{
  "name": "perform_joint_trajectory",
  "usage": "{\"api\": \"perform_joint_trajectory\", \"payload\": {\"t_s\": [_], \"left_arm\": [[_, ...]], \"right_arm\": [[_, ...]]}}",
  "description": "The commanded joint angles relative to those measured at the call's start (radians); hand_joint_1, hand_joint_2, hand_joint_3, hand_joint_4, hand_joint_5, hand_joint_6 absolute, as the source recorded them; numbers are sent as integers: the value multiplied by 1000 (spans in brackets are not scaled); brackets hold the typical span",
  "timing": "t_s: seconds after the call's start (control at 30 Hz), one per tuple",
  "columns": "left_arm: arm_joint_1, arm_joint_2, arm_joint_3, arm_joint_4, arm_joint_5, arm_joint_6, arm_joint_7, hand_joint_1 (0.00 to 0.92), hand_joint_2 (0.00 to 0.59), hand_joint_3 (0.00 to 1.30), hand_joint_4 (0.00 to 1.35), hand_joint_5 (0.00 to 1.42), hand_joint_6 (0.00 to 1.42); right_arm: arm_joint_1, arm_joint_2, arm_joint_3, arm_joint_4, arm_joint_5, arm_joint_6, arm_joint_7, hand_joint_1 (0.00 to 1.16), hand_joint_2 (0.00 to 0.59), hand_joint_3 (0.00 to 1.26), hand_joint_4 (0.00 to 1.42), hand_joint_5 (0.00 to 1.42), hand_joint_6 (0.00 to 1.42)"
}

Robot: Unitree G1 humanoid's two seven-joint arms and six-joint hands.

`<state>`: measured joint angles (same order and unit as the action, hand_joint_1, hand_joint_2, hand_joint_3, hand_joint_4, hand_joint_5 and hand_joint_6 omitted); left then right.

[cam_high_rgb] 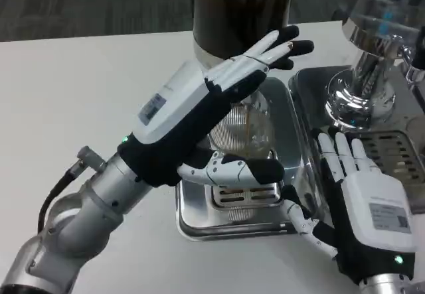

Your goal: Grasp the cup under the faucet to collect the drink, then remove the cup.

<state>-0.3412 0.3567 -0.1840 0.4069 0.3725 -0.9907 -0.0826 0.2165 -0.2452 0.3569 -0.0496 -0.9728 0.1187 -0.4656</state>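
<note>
at frame centre, left robot hand [199, 115] open beside clear cup [247, 129] on steel drip tray [292, 118], beneath dark dispenser [240, 8]; at lower right, right robot hand [362, 204] flat, fingers apart, empty, above tabletop [86, 95]

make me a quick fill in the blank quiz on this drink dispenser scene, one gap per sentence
1. The clear cup stands on a metal drip ____ under the dark dispenser.
2. The ____ hand is raised open beside the cup.
3. A thin stream of ____-coloured drink is running into the cup.
4. The right hand hovers palm down above the ____, beside the tray.

Missing words: tray; left; brown; table
</note>
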Motion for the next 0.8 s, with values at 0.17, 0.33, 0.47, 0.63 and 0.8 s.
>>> {"api": "perform_joint_trajectory", "payload": {"t_s": [0.17,0.33,0.47,0.63,0.8], "left_arm": [[44,16,-46,-19,56,4,-12,0,113,124,0,212,219],[49,26,-47,-23,60,8,0,0,114,124,0,212,219],[51,26,-50,-25,60,11,5,0,117,124,0,213,219],[53,30,-54,-28,61,15,8,0,122,130,0,213,219],[55,34,-52,-34,52,20,6,0,129,133,0,213,219]], "right_arm": [[-1,-1,-10,-4,16,-14,-14,212,399,54,0,21,162],[12,24,-98,-16,270,-196,-25,343,352,13,17,54,197],[-13,21,-148,12,464,-332,54,391,290,0,0,0,165],[-68,22,-182,96,634,-456,173,479,240,0,0,0,129],[-134,22,-196,203,736,-532,293,538,213,0,0,0,113]]}}
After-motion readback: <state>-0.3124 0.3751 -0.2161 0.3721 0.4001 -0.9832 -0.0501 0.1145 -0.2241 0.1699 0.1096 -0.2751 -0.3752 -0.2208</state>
